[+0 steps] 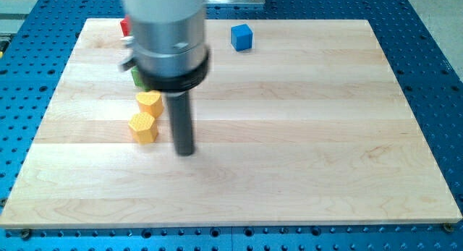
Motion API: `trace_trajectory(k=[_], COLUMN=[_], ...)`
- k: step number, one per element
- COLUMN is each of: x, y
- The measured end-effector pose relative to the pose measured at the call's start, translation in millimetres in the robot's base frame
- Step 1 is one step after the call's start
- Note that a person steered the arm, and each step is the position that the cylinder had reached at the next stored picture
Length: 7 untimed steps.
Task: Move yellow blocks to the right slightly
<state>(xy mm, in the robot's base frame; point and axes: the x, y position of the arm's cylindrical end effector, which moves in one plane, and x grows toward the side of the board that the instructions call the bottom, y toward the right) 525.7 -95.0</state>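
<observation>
Two yellow blocks lie left of the board's middle: a heart-shaped one [150,103] higher up and a hexagonal one [143,127] just below it, close together. My tip [186,152] rests on the board to the right of the lower yellow block and slightly below it, a short gap apart. The rod rises to the grey arm body, which covers the view's top left.
A blue cube [241,37] sits near the board's top edge. A red block [125,26] and a green block [136,78] peek out from behind the arm at the left. The wooden board [304,135] lies on a blue perforated table.
</observation>
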Motion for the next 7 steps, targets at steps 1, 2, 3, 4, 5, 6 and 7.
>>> trace_trajectory(k=[1, 2, 3, 4, 5, 6, 7], x=[5, -19, -26, -19, -14, -14, -32], y=[-102, -116, -50, -10, 48, 14, -15])
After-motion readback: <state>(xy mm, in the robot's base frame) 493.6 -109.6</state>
